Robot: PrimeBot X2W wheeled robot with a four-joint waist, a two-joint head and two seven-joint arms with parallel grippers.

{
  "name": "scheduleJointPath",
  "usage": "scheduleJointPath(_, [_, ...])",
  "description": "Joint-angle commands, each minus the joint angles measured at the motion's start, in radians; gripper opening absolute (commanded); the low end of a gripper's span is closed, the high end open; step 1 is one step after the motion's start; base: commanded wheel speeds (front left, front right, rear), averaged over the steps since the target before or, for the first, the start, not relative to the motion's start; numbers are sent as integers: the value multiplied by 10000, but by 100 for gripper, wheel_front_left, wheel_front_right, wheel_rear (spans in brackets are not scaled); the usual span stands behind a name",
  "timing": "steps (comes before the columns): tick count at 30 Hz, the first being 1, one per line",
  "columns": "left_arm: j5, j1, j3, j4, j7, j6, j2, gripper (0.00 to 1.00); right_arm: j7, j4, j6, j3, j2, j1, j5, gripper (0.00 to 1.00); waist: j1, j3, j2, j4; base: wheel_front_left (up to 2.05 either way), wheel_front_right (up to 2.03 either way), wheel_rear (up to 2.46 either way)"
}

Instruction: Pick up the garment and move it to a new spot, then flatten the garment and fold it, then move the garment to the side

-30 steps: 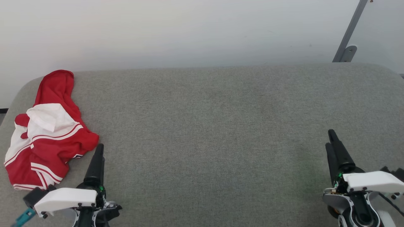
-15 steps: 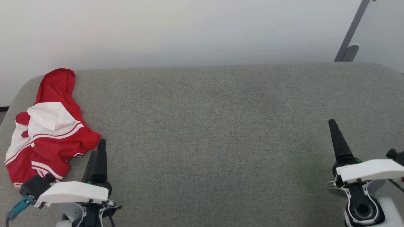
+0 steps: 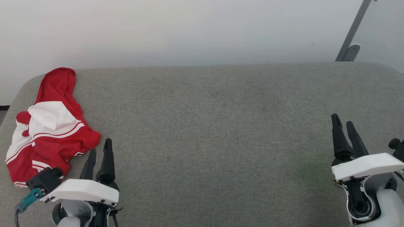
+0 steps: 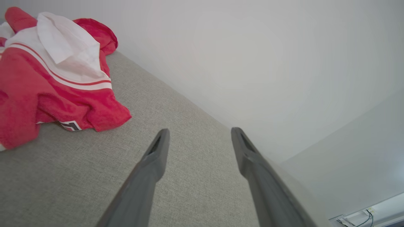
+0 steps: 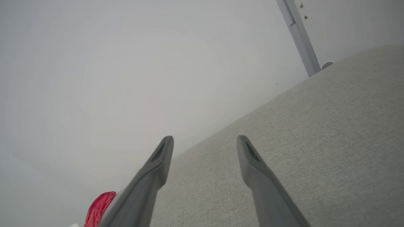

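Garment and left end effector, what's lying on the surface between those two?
Nothing but bare grey padded surface separates the garment from the open left end effector; they are apart. The left wrist view shows it best.

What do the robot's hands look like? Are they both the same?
Pretty much twins! The left gripper and right gripper each have two long, pointy black fingers, like a beak, poking out from a flat white cover. The left one also carries a black plug with a teal connector on its end.
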Motion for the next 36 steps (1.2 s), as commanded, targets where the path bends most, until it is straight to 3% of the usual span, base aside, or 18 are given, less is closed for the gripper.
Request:
scheduleJointPath(1, [323, -306, -31, -127, -85, 20, 70, 100, -101, -55, 2, -5, -31, -295, -304, 100, 0, 2, -1, 0, 0, 0, 0])
scheduleJointPath(17, [2334, -476, -442, 110, -565, 126, 344, 100, -576, 467, 1, -41, -117, -725, -3242, 100, 0, -1, -1, -28, 0, 0, 0])
scheduleJointPath(36, [4065, -652, -797, 668, -1014, 107, 483, 100, -1038, 867, 2, 4, -173, -872, -5136, 100, 0, -49, -1, -44, 0, 0, 0])
